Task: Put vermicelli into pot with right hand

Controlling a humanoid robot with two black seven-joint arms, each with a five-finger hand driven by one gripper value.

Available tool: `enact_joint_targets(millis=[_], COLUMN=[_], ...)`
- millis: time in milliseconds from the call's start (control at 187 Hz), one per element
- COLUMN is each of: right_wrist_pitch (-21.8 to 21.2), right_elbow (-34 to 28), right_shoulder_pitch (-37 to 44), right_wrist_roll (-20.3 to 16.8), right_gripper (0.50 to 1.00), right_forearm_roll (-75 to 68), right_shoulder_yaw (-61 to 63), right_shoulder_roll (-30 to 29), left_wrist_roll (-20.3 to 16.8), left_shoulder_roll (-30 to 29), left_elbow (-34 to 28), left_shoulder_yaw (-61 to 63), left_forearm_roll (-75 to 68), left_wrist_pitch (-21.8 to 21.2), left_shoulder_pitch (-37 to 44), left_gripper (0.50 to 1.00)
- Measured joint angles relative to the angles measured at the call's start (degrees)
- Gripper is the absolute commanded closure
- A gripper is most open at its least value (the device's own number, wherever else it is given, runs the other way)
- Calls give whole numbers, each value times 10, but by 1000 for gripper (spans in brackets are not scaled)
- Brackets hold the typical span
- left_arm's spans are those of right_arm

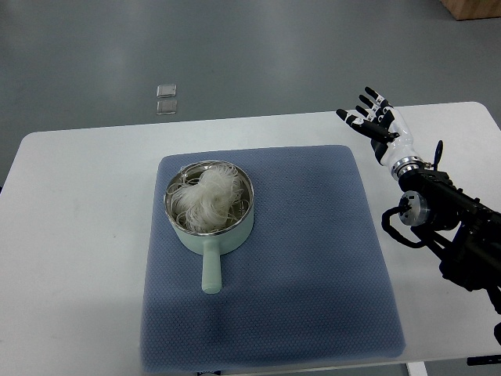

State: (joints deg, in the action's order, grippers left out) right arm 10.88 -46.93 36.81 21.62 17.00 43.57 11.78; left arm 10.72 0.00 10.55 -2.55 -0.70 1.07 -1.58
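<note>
A pale green pot (210, 227) with a short handle pointing toward me stands on the left part of a blue mat (313, 258). A white tangle of vermicelli (210, 196) lies inside the pot. My right hand (374, 116) is raised over the table's far right, well away from the pot, with fingers spread and holding nothing. Its black arm (446, 219) comes in from the right edge. The left arm does not show.
The mat lies on a white table (70, 235). Two small clear squares (166, 99) lie on the grey floor beyond the table's far edge. A brown box corner (473, 8) shows at the top right.
</note>
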Motion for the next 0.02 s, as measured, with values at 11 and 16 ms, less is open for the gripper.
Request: enact_joint_targets(millis=[11, 16], right_wrist_pitch=[0, 0], right_elbow=[0, 0], right_shoulder_pitch=[0, 0], right_wrist_roll=[0, 0], right_gripper=[572, 572], right_forearm_roll=[0, 0], right_shoulder_yaw=[0, 0], right_shoulder_roll=[0, 0], left_wrist_roll=[0, 0], left_shoulder_roll=[0, 0], left_elbow=[0, 0], left_shoulder_yaw=[0, 0], left_forearm_roll=[0, 0], left_wrist_pitch=[0, 0], left_shoulder_pitch=[0, 0], left_gripper=[500, 500])
